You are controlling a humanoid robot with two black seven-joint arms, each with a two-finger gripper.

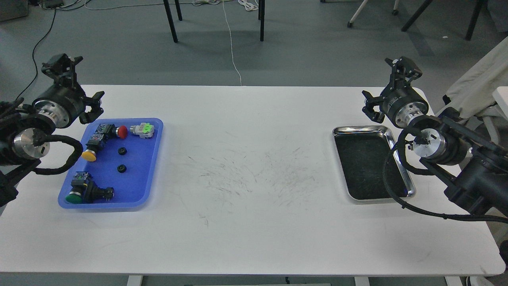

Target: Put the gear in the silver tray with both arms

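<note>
Two small black gears (122,151) (122,168) lie in the middle of the blue tray (152,159) at the table's left. The silver tray (359,128), with a dark scuffed floor, sits empty at the right. My left gripper (79,85) hovers above the blue tray's far left corner, its fingers spread wide and empty. My right gripper (387,89) hovers just beyond the silver tray's far right corner, fingers spread and empty. The right arm's hose crosses the silver tray's right rim.
The blue tray also holds push-button switches: red (122,132), yellow (89,155), green (74,197), and a grey and green part (143,130). The white table (254,178) is scuffed in the middle. Chair legs and cables stand on the floor beyond.
</note>
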